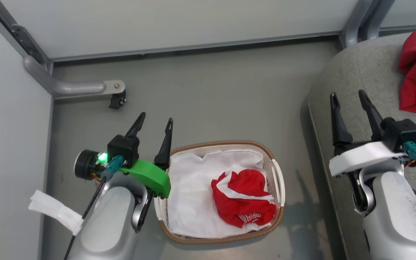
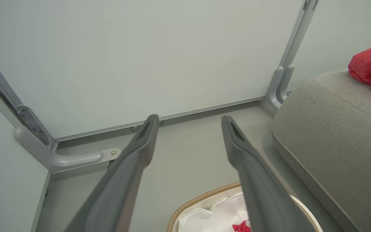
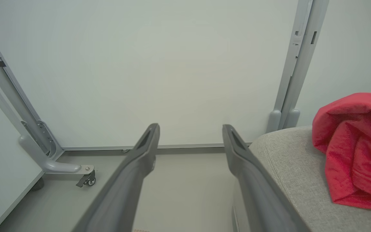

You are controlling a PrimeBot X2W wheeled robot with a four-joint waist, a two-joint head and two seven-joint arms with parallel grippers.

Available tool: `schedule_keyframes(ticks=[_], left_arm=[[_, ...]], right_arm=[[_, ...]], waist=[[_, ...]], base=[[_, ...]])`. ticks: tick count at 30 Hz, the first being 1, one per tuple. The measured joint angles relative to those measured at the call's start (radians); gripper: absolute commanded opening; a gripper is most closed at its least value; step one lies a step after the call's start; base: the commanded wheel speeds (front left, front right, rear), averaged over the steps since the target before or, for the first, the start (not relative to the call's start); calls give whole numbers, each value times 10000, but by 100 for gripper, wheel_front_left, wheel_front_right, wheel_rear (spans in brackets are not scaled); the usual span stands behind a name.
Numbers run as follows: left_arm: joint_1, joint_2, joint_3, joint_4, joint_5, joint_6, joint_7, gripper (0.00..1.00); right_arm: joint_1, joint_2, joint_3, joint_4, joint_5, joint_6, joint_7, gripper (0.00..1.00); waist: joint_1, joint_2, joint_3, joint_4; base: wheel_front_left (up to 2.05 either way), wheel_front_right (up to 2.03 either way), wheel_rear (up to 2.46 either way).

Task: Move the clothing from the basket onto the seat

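Hovering with jaws apart, left gripper [image 1: 156, 117] beside the basket [image 1: 226, 143] holding red clothing [image 1: 244, 198]; right gripper [image 1: 347, 93], also spread, above the seat [image 1: 367, 68].

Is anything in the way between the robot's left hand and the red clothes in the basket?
Nothing visible is. The red clothing lies uncovered on the white liner in the basket's right half; the open left gripper is by its left rim.
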Motion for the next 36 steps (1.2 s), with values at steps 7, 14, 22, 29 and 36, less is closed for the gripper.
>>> schedule_keyframes(ticks=[7, 14, 22, 29, 36], left_arm=[[-1486, 6, -1818, 1647, 35, -8, 2, 100], [-2423, 17, -4240, 3465, -38, -12, 2, 100], [-3310, 31, -6447, 4594, -821, -12, 111, 100], [-4076, 255, -7595, 5095, -1448, -12, 173, 100], [-4516, 359, -8036, 5774, -2113, -13, 523, 96]], right_arm=[[-963, -4, 0, -416, 151, 0, 0, 100], [-1455, -8, 284, -857, 579, 0, 0, 100], [-1839, -8, 596, -1195, 1007, 0, 0, 100], [-2211, -8, 917, -1348, 1352, 0, 0, 100], [-2394, -6, 1168, -1476, 1628, 0, 0, 100]], waist=[[0, 0, 1561, -350], [1, 0, 3009, -876], [1, 0, 4350, -1585], [2, 0, 5276, -2221], [2, 0, 5945, -2772]], base=[[0, 0, 0], [0, 0, 0], [0, 0, 0], [0, 0, 0], [0, 0, 0]])
